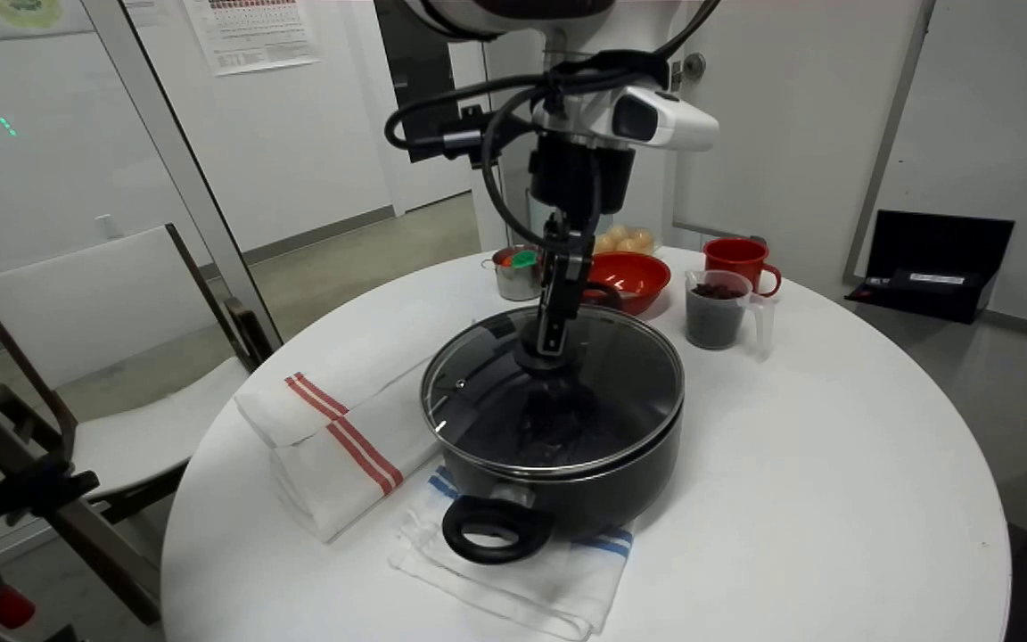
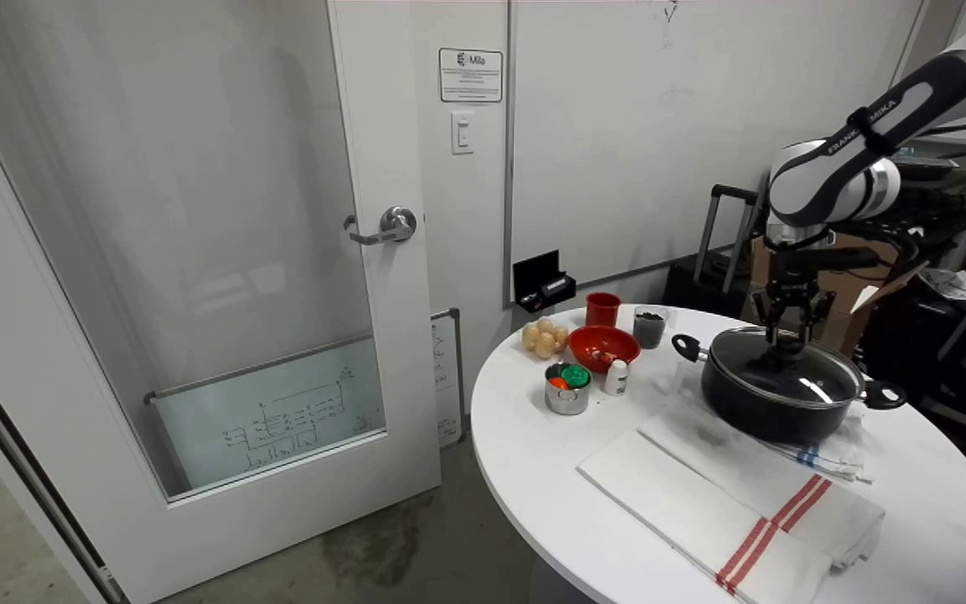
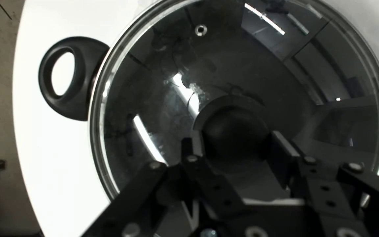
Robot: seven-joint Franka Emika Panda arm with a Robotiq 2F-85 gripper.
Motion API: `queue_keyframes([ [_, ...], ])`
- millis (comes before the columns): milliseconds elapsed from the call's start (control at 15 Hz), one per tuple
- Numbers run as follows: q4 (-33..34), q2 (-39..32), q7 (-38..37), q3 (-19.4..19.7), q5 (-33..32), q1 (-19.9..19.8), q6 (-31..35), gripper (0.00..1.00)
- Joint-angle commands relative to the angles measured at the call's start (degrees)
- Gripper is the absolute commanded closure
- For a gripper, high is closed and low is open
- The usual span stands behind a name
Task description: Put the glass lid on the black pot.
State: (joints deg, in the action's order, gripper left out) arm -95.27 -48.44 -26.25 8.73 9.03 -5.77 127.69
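The glass lid [image 1: 620, 383] lies over the mouth of the black pot [image 1: 629, 490], roughly level. A thin dark band shows below its rim; I cannot tell if it sits fully on the pot. In an exterior view the lid [image 2: 747, 356] covers the pot [image 2: 764, 419]. My gripper [image 1: 554, 343] points down, slightly tilted, at the lid's centre. In the wrist view the fingers [image 3: 235, 141] are on both sides of the lid's dark knob [image 3: 234, 126] and appear to touch it. The knob is mostly hidden by the fingers in both exterior views.
The pot stands on a blue-striped cloth [image 1: 513, 571]. A folded red-striped towel [image 1: 335, 446] lies beside it. A red bowl [image 1: 638, 276], red mug [image 1: 732, 254], measuring cup [image 1: 714, 316], metal cup [image 1: 518, 281] and white bottle [image 2: 616, 379] stand near the pot's far handle.
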Motion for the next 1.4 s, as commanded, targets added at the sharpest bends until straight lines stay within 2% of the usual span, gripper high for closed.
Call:
queue_keyframes([
  [0, 1.0, 0.1, -0.6, 0.3, 1.3, -0.1, -0.3, 0.76],
  [1333, 4.4, -2.6, -0.5, 0.1, 1.1, -0.1, -1.7, 0.76],
])
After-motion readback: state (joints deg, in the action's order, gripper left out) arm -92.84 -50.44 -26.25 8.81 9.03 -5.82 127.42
